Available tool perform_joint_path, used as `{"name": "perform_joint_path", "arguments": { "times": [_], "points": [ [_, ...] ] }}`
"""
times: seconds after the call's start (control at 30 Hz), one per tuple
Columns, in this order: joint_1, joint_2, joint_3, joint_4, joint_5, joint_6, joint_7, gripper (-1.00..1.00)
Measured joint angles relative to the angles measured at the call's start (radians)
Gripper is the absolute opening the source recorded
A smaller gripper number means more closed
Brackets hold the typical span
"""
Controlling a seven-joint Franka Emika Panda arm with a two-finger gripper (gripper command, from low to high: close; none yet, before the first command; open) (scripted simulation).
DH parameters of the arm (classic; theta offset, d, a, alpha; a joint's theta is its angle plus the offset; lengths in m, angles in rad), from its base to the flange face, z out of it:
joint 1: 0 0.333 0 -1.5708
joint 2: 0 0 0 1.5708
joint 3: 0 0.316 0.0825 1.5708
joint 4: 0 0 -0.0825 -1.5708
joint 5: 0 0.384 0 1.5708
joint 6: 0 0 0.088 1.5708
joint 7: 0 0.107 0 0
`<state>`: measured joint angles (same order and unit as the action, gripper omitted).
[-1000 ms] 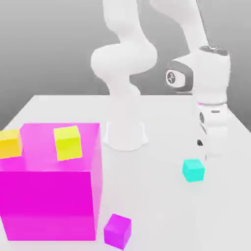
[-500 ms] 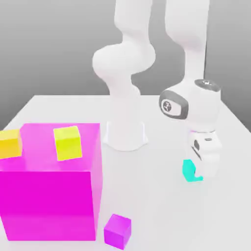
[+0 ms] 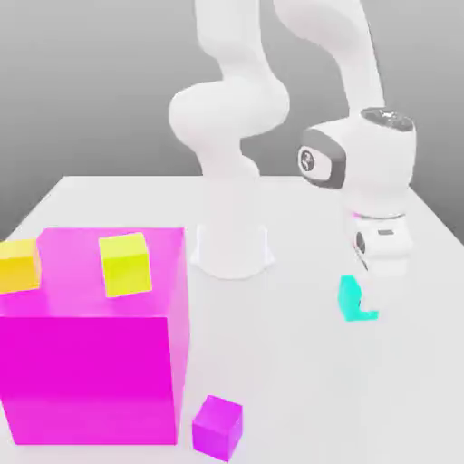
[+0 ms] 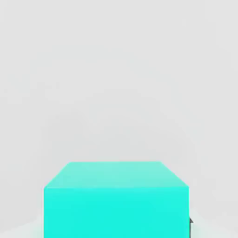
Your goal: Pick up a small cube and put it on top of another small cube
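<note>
- Off to the exterior view's left, well away from the hand, a big magenta block (image 3: 91,362) is sitting on the table (image 3: 299,390), with a small yellow cube (image 3: 124,264) resting on top of it and an orange-yellow cube (image 3: 18,265) being cut off by the picture edge beside it.
- A small purple cube (image 3: 217,426) is lying on the table nearer the camera, well apart from the hand too.
- At the exterior view's right, the small cyan cube (image 3: 353,302) is being pinched by the gripper (image 3: 367,304): the jaws are closed narrow around it, right under the wrist. In the hand view the cube (image 4: 116,200) is sitting close up against the camera.
- The cube looks like it's being carried just clear of the table, though whether it's fully off the surface can't be told for sure.
- Step in hand, as a guess: lift and carry over to whichever small cube is being used as the base.
- To do it well, the squeeze should be kept firm, enough height gained before going sideways so the magenta block isn't clipped, and the cube kept level so it's landing flat and centred.
</note>
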<state>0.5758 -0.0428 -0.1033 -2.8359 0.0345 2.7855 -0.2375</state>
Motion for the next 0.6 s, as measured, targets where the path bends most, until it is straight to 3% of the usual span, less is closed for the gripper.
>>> {"name": "perform_joint_path", "arguments": {
  "times": [0.3,0.47,0.5,0.6],
  "points": [
    [-0.319,0.094,-0.165,0.264,0.002,-0.168,-0.113,-1.00],
    [-0.353,0.236,-0.138,0.302,0.082,-0.066,-0.184,-1.00],
    [-0.362,0.269,-0.126,0.303,0.103,-0.037,-0.199,1.00],
    [-0.362,0.269,-0.126,0.303,0.103,-0.037,-0.199,1.00]
  ]
}}
